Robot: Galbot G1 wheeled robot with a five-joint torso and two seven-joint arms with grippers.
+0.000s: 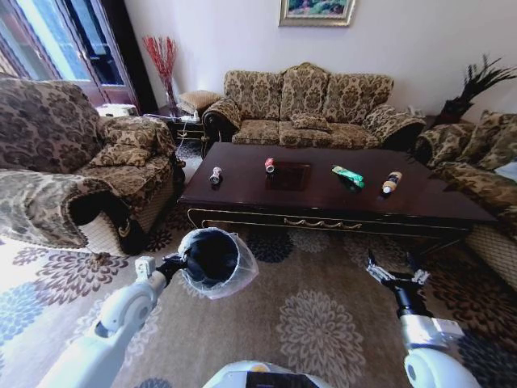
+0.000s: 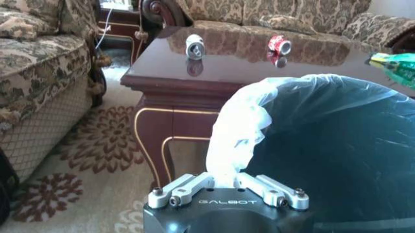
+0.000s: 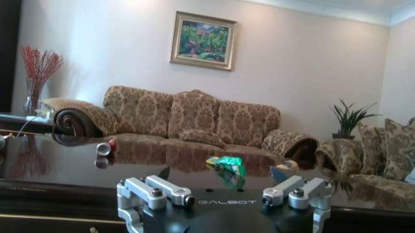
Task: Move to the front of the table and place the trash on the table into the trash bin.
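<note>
- Coffee table (image 1: 323, 202): glossy dark reddish-brown wood, gold trim.
- Grey can (image 1: 216, 175): on its side, toward the left end.
- Red-and-white can (image 1: 270, 165): left of centre.
- Green snack wrapper (image 1: 348, 175): right of centre.
- Tan bottle (image 1: 392, 182): on its side, toward the right end.

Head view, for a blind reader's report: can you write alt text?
The left gripper holds a lined bin over the carpet before a dark table bearing a grey can, red can, green wrapper and bottle. The right gripper hovers open.
</note>
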